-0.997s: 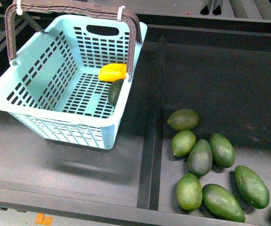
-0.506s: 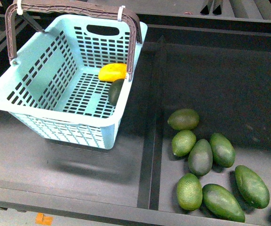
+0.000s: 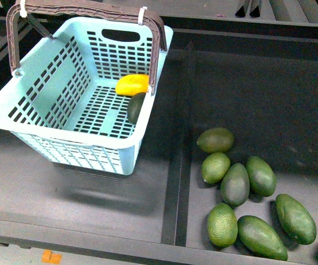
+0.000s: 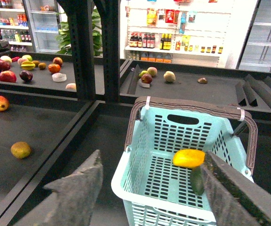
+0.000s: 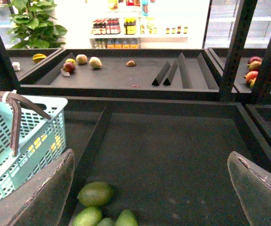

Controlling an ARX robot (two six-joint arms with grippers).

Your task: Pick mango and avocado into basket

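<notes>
The teal basket (image 3: 65, 135) stands in the left bin with its brown handles up. Inside, against its right wall, lie the yellow mango (image 3: 132, 84) and a dark green avocado (image 3: 136, 107), touching each other. The left wrist view looks down on the basket (image 4: 126, 181), the mango (image 4: 188, 158) and the avocado (image 4: 197, 180). My left gripper (image 4: 152, 155) hangs open above them, holding nothing. My right gripper (image 5: 149, 154) is open and empty over the right bin's dark floor, with the basket (image 5: 32, 141) off to one side. Neither arm appears in the front view.
Several loose green avocados (image 3: 236, 185) lie in the right bin, across a raised divider (image 3: 178, 165) from the basket. Some of them (image 5: 95, 193) show in the right wrist view. Black shelf posts (image 4: 86, 47) rise behind the basket. Stray fruit (image 4: 21, 149) lies on the neighbouring shelf.
</notes>
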